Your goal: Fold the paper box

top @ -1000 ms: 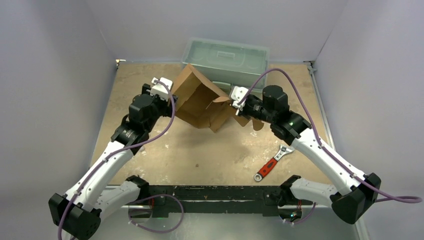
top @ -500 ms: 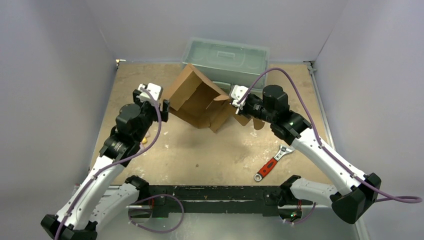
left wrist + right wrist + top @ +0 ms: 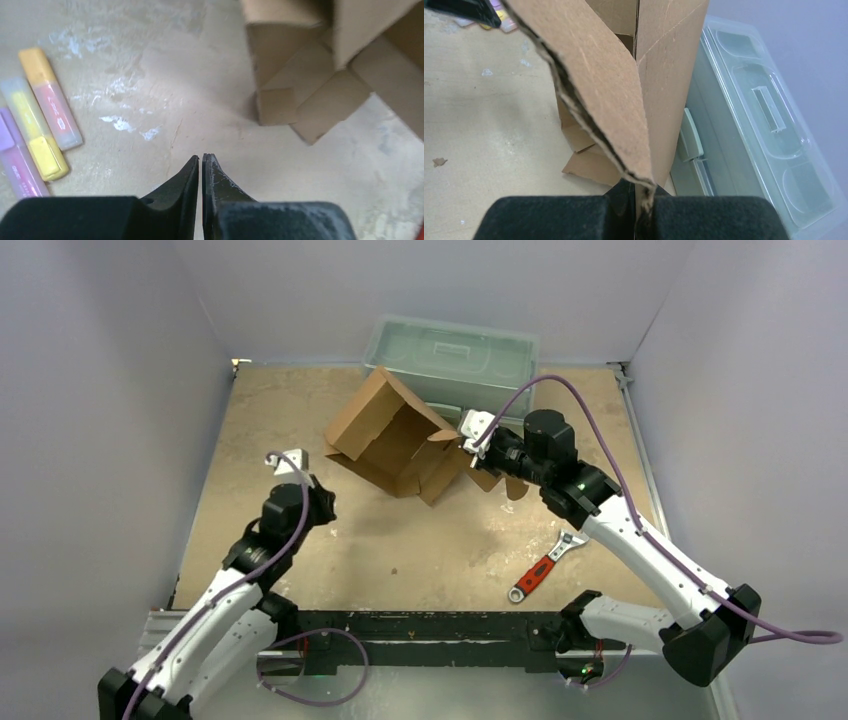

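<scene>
Top external: toolbox (image 3: 455,355) behind paper box (image 3: 390,440), wrench (image 3: 540,568) nearby.

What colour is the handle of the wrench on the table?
The adjustable wrench has a red handle, seen best in the top external view.

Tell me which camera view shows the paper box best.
Top external: the whole paper box shows, half-folded, tilted. Left wrist catches only its lower flaps; right wrist sees the panel edge pinched in the right hand and only parts of the box behind it, too close.
</scene>
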You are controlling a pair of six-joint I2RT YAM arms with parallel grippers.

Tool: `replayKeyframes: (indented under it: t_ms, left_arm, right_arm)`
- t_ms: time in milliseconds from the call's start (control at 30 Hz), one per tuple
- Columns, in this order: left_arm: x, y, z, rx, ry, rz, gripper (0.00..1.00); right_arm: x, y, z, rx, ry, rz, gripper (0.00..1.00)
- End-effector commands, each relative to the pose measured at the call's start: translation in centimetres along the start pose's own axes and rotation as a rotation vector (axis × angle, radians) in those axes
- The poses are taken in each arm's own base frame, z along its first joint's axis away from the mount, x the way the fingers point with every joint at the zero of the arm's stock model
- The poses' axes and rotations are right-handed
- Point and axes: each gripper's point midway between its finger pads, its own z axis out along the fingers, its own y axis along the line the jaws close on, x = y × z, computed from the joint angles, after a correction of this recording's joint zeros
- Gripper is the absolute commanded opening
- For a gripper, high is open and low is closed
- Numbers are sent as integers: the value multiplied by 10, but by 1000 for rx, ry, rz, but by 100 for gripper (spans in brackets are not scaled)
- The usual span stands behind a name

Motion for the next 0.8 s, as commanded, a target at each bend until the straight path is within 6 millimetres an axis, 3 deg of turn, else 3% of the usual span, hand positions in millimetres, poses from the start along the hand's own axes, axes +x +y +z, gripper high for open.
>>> replayKeyframes:
  t_ms: [0, 267, 433, 600, 767]
  left_arm:
    - [-6, -6, 28, -22, -63, -134, 4]
    - [-20, -40, 67, 97, -123, -220, 1]
    - [-42, -66, 81, 191, -173, -258, 1]
    - [-56, -94, 80, 335, -206, -282, 0]
    - [-57, -87, 68, 343, -249, -308, 1]
  right_arm:
    - [-8, 2, -2, -15, -11, 16, 0]
    - [-8, 9, 0, -47, -17, 25, 0]
    - [-8, 19, 1, -95, -31, 29, 0]
    - [-6, 22, 1, -107, -33, 32, 0]
    - [-1, 17, 3, -70, -20, 57, 0]
